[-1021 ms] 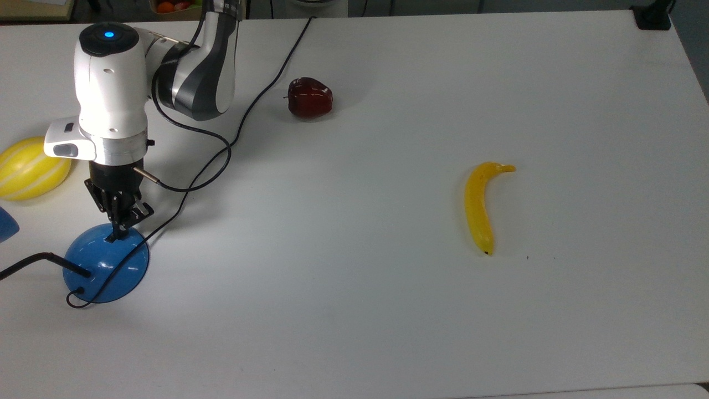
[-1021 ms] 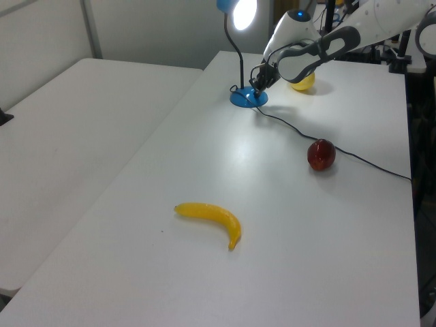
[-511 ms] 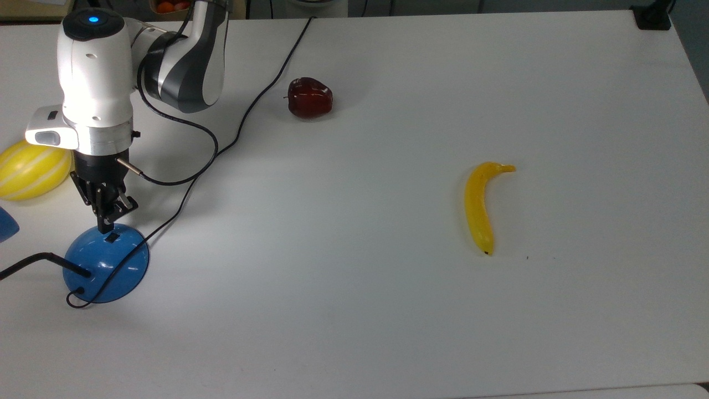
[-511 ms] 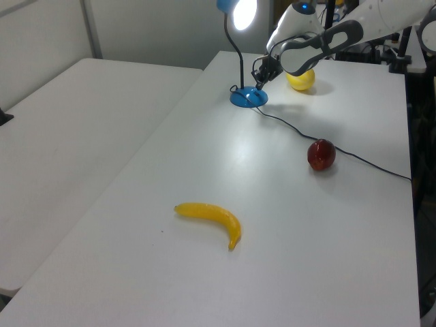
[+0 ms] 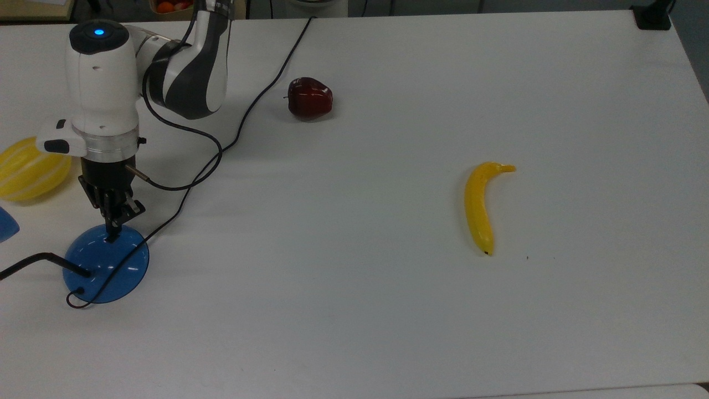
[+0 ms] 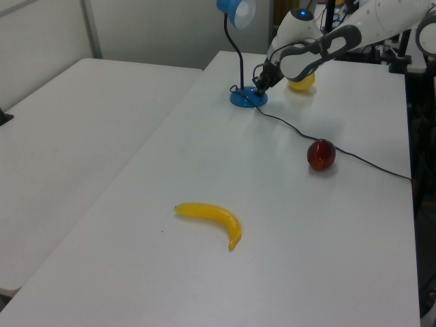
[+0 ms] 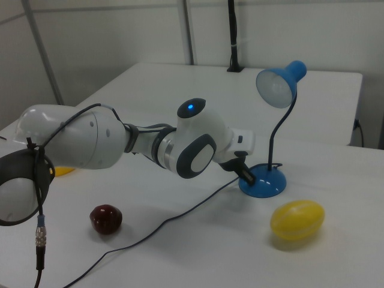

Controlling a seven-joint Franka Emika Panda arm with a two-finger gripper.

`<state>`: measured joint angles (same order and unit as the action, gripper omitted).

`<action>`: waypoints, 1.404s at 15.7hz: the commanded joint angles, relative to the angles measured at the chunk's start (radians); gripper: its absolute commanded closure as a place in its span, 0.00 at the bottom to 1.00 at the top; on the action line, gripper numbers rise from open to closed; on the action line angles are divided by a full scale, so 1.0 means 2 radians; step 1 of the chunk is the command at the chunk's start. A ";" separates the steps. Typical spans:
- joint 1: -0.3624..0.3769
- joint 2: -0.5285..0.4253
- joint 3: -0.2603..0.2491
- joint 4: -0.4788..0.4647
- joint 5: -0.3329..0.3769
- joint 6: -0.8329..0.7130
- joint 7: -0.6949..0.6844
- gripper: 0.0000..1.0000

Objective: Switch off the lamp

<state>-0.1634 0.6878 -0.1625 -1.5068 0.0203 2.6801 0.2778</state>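
Top view puts the lamp (image 5: 106, 265) near the table's (image 5: 388, 310) left edge, its glossy blue dome base resting flat on the white surface, a thin black neck (image 5: 39, 261) leaving it toward the top view's left and a black cord (image 5: 183, 205) looping off the base and running up across the table past the apple (image 5: 309, 98). The gripper (image 5: 113, 235) points down at a slant with its fingertips on the upper part of the dome, at the spot where the small switch sits; the fingers look pressed close together with nothing between them, though the tips are too dark and small against the base for me to be sure they meet. Beside the arm, at the top view's left edge, lies a yellow striped melon (image 5: 27, 168), apart from the lamp base. A banana (image 5: 479, 206) lies well off toward the top view's right, far from everything else

Left view shows the lamp (image 6: 246, 97) at the far end of the table with the gripper (image 6: 259, 84) on its base, and the blue shade (image 6: 238, 10) overhead looks dark, with no glow. Right view gives the same reading: the shade (image 7: 281, 84) faces the camera unlit, the gripper (image 7: 247, 176) bears on the near side of the blue base (image 7: 266, 182), and the melon (image 7: 297, 219) sits just in front of it
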 commanded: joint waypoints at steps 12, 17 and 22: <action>0.029 -0.069 0.001 -0.017 -0.012 -0.158 -0.014 1.00; 0.077 -0.143 0.002 -0.030 -0.006 -0.326 -0.049 1.00; 0.131 -0.235 0.003 -0.080 -0.006 -0.419 -0.084 0.80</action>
<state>0.0516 0.3565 -0.1507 -1.5500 0.0032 1.9216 0.1925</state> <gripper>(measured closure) 0.934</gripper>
